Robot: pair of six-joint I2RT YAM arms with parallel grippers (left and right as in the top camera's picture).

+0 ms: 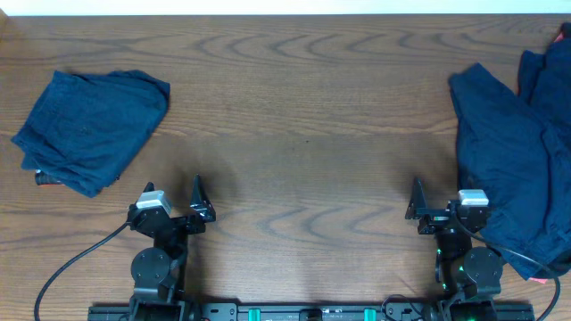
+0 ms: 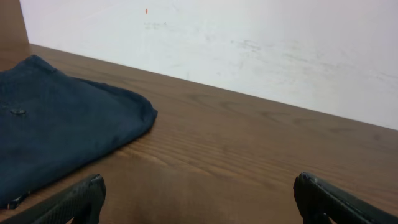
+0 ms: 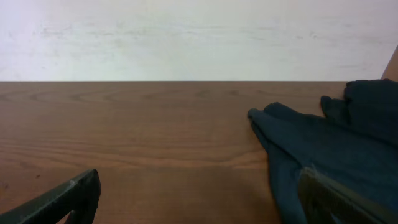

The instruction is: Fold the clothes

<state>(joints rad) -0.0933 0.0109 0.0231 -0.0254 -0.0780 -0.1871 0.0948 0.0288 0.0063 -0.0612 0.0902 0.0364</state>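
A folded navy-blue garment (image 1: pixel 89 129) lies at the table's far left; it also shows in the left wrist view (image 2: pixel 56 130). A loose pile of navy-blue clothes (image 1: pixel 517 169) lies along the right edge and shows in the right wrist view (image 3: pixel 336 149). My left gripper (image 1: pixel 172 194) is open and empty near the front edge, to the right of and nearer than the folded garment; its jaws (image 2: pixel 199 196) frame bare wood. My right gripper (image 1: pixel 439 201) is open and empty just left of the pile; in the wrist view (image 3: pixel 199 193) its right finger overlaps the fabric's edge.
The wooden table (image 1: pixel 303 134) spans the view, with a white wall behind its far edge (image 3: pixel 186 37). Small coral-red bits show at the top right corner (image 1: pixel 564 34) and under the pile's front edge (image 1: pixel 540 279). Cables run from both grippers' wrists.
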